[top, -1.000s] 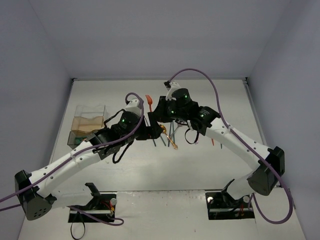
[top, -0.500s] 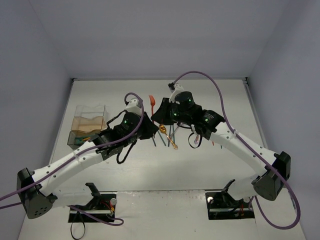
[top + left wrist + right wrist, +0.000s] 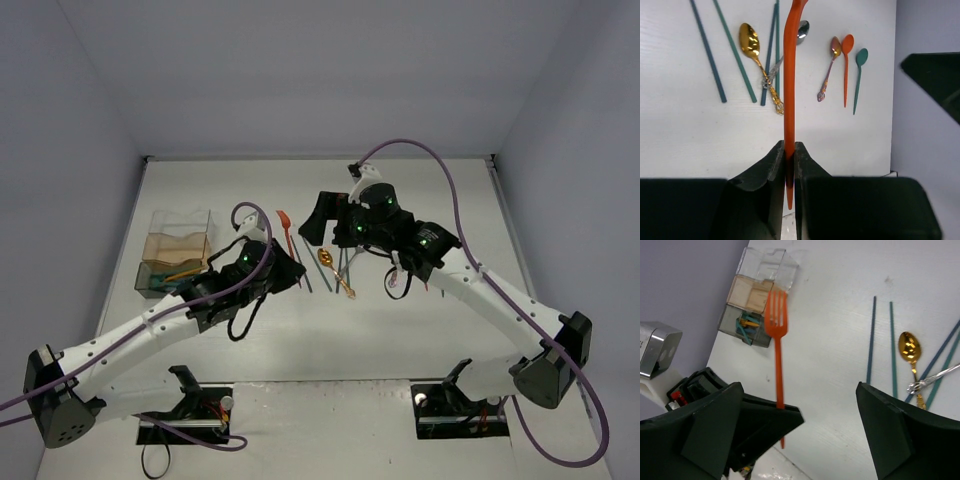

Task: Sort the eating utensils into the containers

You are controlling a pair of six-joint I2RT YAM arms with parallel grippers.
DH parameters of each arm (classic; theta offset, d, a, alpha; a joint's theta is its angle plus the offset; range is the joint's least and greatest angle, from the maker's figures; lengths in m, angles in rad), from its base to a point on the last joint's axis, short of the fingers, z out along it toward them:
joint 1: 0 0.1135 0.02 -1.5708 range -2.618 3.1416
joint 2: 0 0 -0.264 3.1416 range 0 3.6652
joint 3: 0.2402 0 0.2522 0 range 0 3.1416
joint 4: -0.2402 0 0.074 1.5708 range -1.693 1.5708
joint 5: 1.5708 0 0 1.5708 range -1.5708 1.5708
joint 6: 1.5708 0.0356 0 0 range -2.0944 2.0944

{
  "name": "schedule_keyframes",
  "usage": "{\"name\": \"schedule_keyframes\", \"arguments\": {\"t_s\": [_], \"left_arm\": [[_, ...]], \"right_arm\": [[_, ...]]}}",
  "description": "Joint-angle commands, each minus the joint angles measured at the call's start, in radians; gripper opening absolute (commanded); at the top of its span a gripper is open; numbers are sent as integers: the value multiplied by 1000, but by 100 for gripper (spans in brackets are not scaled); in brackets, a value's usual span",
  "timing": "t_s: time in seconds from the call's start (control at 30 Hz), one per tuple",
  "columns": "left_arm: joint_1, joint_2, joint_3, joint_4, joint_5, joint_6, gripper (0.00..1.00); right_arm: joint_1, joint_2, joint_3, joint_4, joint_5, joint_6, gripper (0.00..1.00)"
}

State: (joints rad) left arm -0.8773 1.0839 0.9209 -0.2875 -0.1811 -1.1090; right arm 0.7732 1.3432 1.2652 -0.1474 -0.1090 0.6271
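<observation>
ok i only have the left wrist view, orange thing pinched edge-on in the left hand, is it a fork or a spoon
observer: a fork. The right wrist view shows the orange fork face on, tines up, with the left hand shut on the handle end.
operator: is the right hand on it too
observer: no. The right hand is open, its fingers standing wide on either side of the fork and clear of it.
operator: cant see the container, where is it
observer: in the top view the container sits off to the left of the left hand, apart from it.
</observation>
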Motion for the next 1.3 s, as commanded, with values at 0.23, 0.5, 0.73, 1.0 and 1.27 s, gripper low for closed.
{"name": "schedule_keyframes", "arguments": {"t_s": [0.23,0.5,0.73,1.0,1.27], "left_arm": [[215,-261,-62,-315,-141,-326,0],[587,-364,-128,-386,25,-417,0],[778,-336,-199,-313,122,-529,0],[912,-234,-218,-240,170,-551,1],[977,-131,-241,-129,268,-536,5]], "right_arm": [[-244,-167,-6,-115,102,-193,100],[-281,-260,-55,-178,97,-260,100],[-298,-301,-72,-205,61,-316,100],[-238,-331,-78,-218,104,-331,100],[-194,-341,-72,-225,142,-338,100]]}}
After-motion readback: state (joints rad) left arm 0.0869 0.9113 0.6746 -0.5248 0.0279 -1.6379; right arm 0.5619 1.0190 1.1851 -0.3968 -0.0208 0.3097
